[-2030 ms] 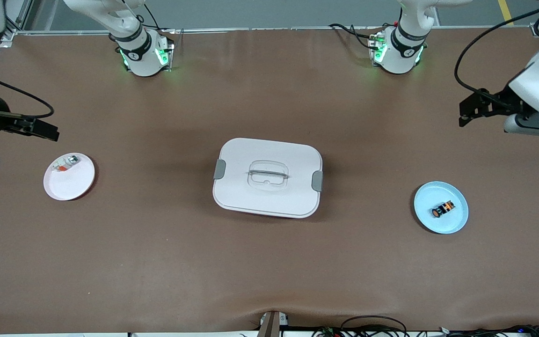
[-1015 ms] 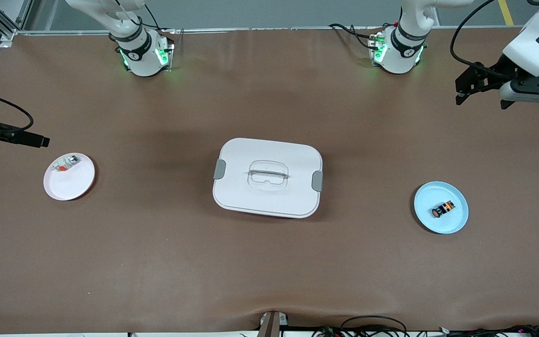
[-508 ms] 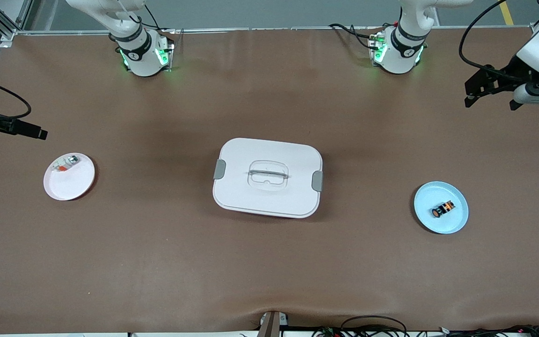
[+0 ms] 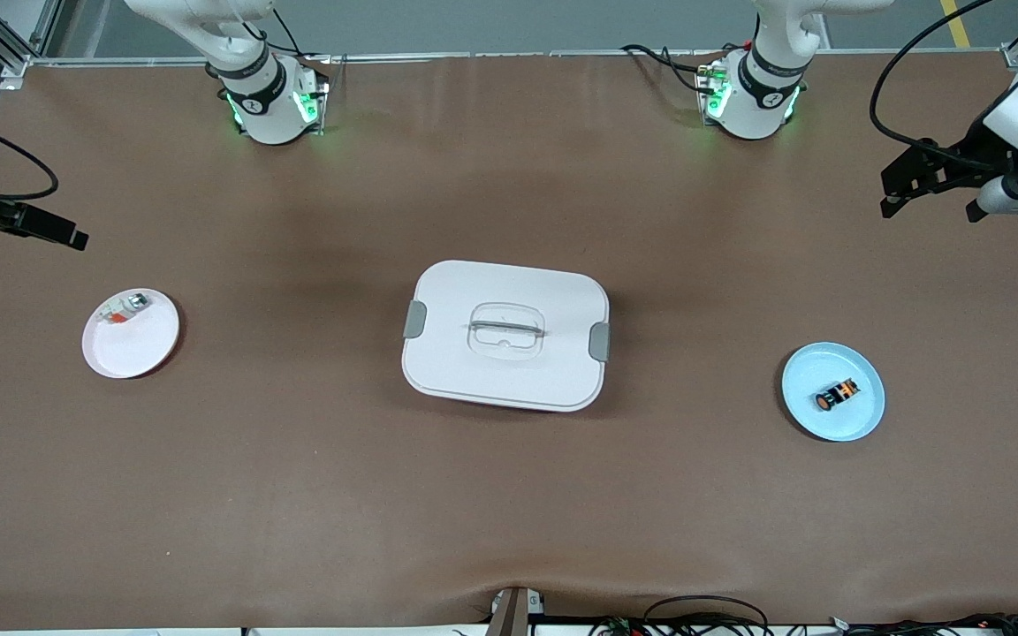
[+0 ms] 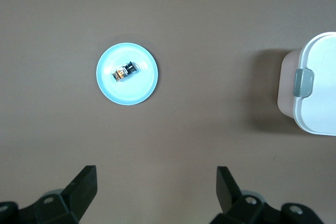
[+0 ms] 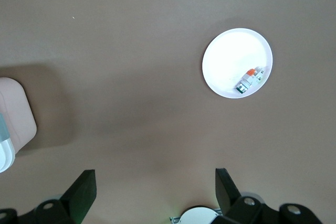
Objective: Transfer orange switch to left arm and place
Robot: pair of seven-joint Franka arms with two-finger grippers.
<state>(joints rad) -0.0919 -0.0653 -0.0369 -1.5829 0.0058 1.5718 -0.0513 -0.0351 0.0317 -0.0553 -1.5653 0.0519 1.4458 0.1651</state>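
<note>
Front view: the white box (image 4: 505,335) with grey side latches sits mid-table (image 4: 509,512), lid on; toward the left arm's end of the table a light blue plate (image 4: 862,415) carries a small black part with copper-orange bands (image 4: 836,395), lying on its side, and toward the right arm's end a white plate (image 4: 133,349) holds the orange switch near its rim. The left pincer (image 4: 929,199) hangs in the air above bare table at the left arm's end, empty, well apart from the blue plate; the right pincer (image 4: 49,231) hovers at the edge of the picture near the white plate, also empty. Left wrist view: the left pincer's fingers (image 5: 81,190) stand spread wide with nothing between them, above brown table, the blue plate (image 5: 142,90) and its small black part well clear, a corner of the box (image 5: 315,103) showing. Right wrist view: the right pincer's fingers (image 6: 81,190) are likewise spread and empty, with the white plate (image 6: 226,66) and the orange switch (image 6: 251,80) well apart
</note>
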